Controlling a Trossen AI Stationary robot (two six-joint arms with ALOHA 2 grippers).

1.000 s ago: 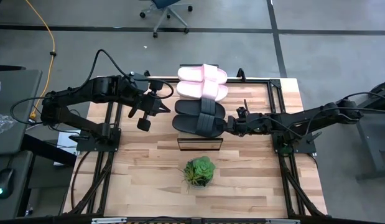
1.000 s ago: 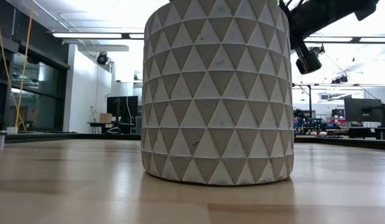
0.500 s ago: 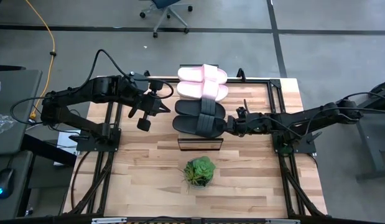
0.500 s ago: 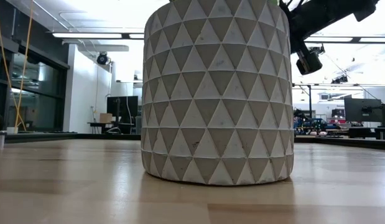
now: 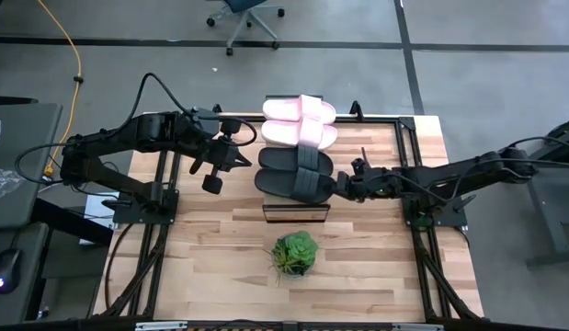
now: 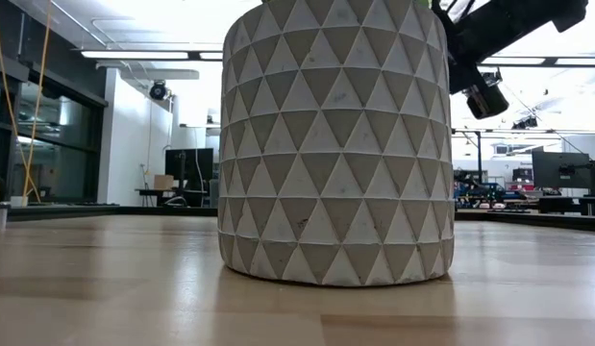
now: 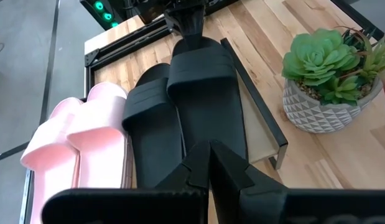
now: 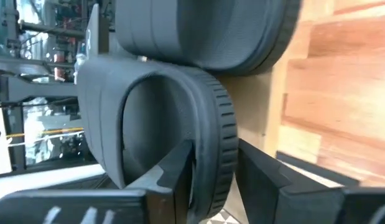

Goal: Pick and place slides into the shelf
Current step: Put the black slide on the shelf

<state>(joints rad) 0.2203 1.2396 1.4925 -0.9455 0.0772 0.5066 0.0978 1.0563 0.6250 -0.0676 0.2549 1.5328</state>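
Observation:
Four slides lie side by side on the shelf [image 5: 296,213], a light-wood plank with a dark frame. The two pink ones [image 5: 300,121] are at its far end. The two black ones [image 5: 295,158] are nearer, resting on their soles. My right gripper [image 5: 340,188] is opening around the nearer black slide [image 5: 298,184], reaching in from the table's right. My left gripper [image 5: 249,158] hovers shut beside the slides' left ends, touching nothing. In the left wrist view its fingers [image 7: 209,152] meet above the black slides [image 7: 201,99]. My right gripper is letting go of the nearer black slide's sole at its right end [image 8: 220,140], in front of the strap [image 8: 102,93]. One finger [image 8: 180,165] lies on top of the sole and the other [image 8: 260,174] under it. The fingers come slanting down from the table's right, along the slide. The slide's remaining length lies on the shelf.
A small green plant [image 5: 296,253] in a grey patterned pot [image 6: 335,144] stands on the table just near of the shelf and fills the low view. Bare wooden tabletop [image 5: 201,248] lies to its left and right. The pink slides overhang the table's far edge.
My right gripper has drawn back slightly toward the table's right edge, now opening around the black slide's end. My left arm and the other slides have kept still.

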